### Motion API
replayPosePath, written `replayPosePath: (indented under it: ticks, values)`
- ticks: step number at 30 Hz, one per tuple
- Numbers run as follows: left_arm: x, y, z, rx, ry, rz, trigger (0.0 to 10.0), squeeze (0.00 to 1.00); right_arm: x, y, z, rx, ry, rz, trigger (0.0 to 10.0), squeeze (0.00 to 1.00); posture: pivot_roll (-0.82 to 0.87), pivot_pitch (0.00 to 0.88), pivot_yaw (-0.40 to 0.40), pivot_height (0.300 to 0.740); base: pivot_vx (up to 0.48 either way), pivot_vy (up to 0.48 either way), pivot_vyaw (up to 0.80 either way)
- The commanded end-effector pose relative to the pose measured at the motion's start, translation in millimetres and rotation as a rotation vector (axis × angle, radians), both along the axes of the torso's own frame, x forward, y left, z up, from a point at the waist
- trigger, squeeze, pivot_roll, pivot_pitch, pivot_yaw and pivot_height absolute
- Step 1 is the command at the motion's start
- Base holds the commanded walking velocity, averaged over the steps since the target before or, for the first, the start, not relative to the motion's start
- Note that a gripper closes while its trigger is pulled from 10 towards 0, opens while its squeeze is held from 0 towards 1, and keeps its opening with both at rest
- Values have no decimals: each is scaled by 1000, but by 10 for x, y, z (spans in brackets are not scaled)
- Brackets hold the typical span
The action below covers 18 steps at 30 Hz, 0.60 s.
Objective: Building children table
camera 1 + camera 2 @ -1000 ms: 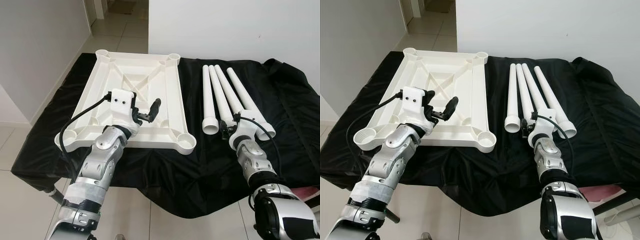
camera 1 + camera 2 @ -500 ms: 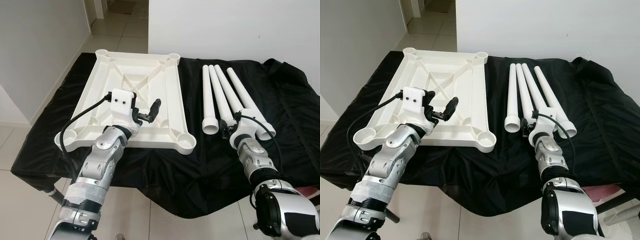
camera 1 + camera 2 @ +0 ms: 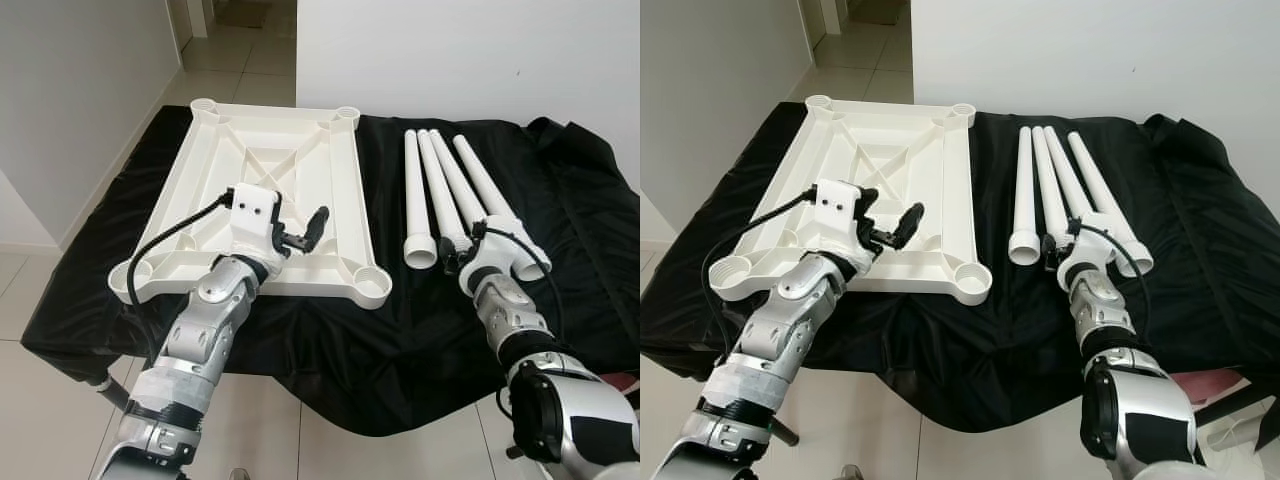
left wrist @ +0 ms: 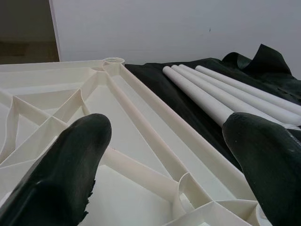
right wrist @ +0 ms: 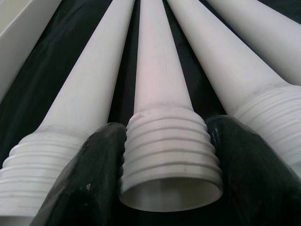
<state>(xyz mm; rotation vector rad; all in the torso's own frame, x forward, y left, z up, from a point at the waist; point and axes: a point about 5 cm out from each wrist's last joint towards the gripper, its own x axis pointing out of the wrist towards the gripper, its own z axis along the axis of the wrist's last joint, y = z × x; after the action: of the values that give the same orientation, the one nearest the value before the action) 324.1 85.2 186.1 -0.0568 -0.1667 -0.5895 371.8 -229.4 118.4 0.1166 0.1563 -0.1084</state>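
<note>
A white plastic table top (image 3: 352,170) lies upside down on the left of the black cloth, with a round socket at each corner. Several white table legs (image 3: 414,190) lie side by side to its right, threaded ends toward me. My left gripper (image 3: 300,226) hovers open over the near part of the table top, holding nothing; the ribs (image 4: 141,172) show between its fingers. My right gripper (image 3: 457,252) is shut on the threaded end (image 5: 169,155) of the second leg from the left (image 3: 438,185), one finger on each side. That leg still rests on the cloth.
The black cloth (image 3: 330,340) covers a low table and hangs over its front edge near me. A white wall (image 3: 480,50) stands right behind it. Tiled floor (image 3: 30,280) lies to the left, with a passage at the back left.
My right gripper has crept a little forward onto the leg's threaded end. My left gripper has shifted slightly right and toward me over the table top.
</note>
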Motion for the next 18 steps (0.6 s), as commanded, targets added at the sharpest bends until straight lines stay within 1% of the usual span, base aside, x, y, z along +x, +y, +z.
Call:
replayPosePath:
  ticks: [1,2,3,6,7,8,9,17,18]
  values:
    - [-28,-50,16,33,-16,-86,10000,0,-40,30,-140,47,71,-3,10000,0,43,22,-26,740,0,0,0]
    - [-28,-50,16,33,-16,-86,10000,0,-40,30,-140,47,71,-3,10000,0,43,22,-26,740,0,0,0]
    - [-26,-50,19,31,-17,-85,10000,0,-37,37,-141,65,69,0,10000,1000,45,23,-29,740,0,0,0]
    - [-25,-47,23,31,-18,-81,10000,0,-34,47,-143,54,70,-4,10000,1000,46,24,-29,740,0,0,0]
    - [-27,-46,24,30,-17,-80,10000,0,-34,46,-145,53,71,-7,10000,784,46,24,-29,740,0,0,0]
    - [-27,-46,24,30,-17,-80,10000,0,-34,46,-145,53,71,-7,10000,784,46,24,-29,740,0,0,0]
    - [-28,-46,25,30,-16,-80,10000,0,-33,45,-145,54,71,-7,10000,0,46,24,-29,740,0,0,0]
    - [-29,-35,25,32,-16,-76,10000,0,4,35,-67,41,40,-8,10000,0,50,25,-23,740,0,0,0]
    - [-29,-38,25,34,-16,-76,10000,0,14,34,-41,25,30,-5,10000,0,49,23,-21,740,0,0,0]
